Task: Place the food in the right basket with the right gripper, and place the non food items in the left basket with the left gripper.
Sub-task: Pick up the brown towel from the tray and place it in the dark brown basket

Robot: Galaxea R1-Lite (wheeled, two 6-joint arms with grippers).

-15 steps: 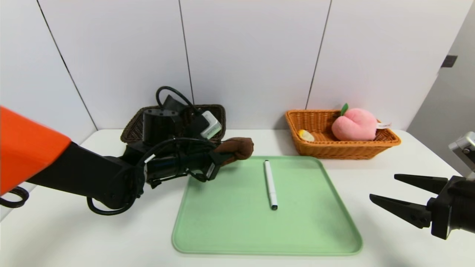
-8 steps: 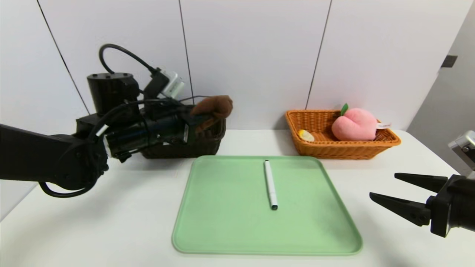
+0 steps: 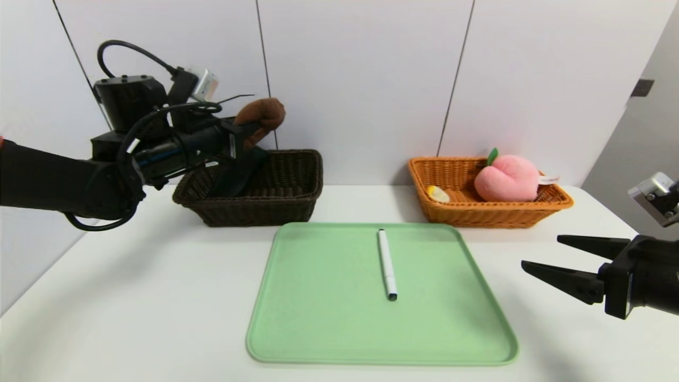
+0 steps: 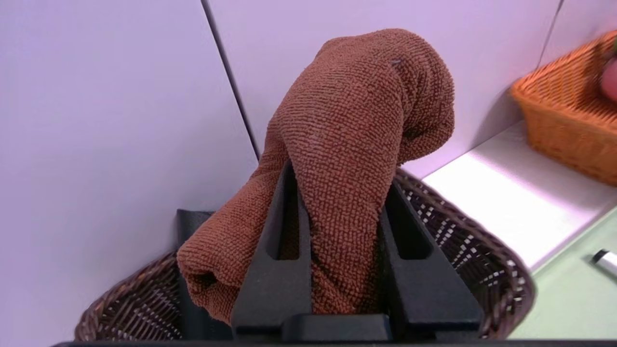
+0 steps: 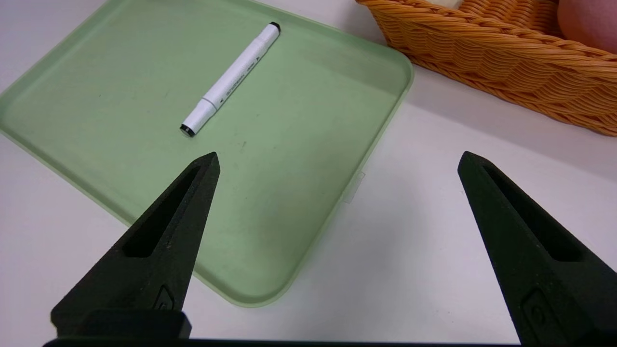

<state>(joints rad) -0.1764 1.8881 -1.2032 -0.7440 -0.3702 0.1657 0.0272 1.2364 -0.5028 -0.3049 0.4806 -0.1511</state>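
Brown cloth held over the dark basket

Head view: the left gripper (image 3: 246, 130) reaches level, its fingers pinching the brown cloth (image 3: 262, 114) above the dark basket (image 3: 297, 204), far left on the bench (image 3: 132, 297).
Left wrist view: the cloth bunches up between both fingers (image 4: 277, 270), basket straight below.
Right wrist view: the right gripper (image 5: 337, 161) waits with fingers spread wide, near the pen (image 5: 231, 79).

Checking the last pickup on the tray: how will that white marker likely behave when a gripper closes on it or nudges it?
The white marker looks stiff and probably light, being slim and straight. Its round barrel lies flat on the smooth green tray, so a sideways nudge may roll it. The plastic looks slick, so it could slip or twist unless pinched across its middle.
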